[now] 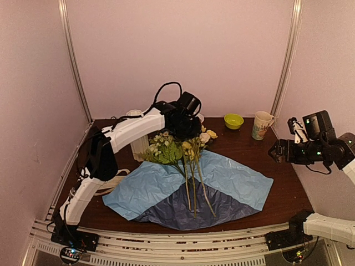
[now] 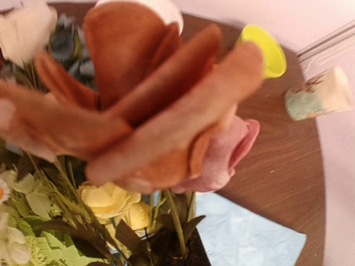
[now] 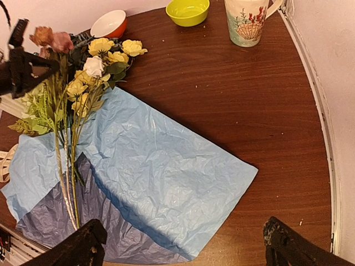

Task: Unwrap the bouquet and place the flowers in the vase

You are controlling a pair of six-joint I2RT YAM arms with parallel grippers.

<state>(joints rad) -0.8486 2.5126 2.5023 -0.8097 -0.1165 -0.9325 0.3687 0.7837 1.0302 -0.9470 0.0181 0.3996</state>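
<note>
The left gripper (image 3: 47, 65) is closed among the flower heads; whether it pinches a stem, I cannot tell. The flowers (image 1: 191, 147) lie mid-frame on spread blue paper (image 1: 238, 180), beside the vase (image 1: 138, 148). The right gripper (image 1: 275, 151) hangs open over the bare table (image 1: 283, 185) at the right edge.

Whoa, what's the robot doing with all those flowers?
The blue paper is already spread flat on the table, with the flowers lying on it. The left gripper is shut among the blooms; I can't tell if it has a stem. The right gripper hangs open off to the side.
</note>
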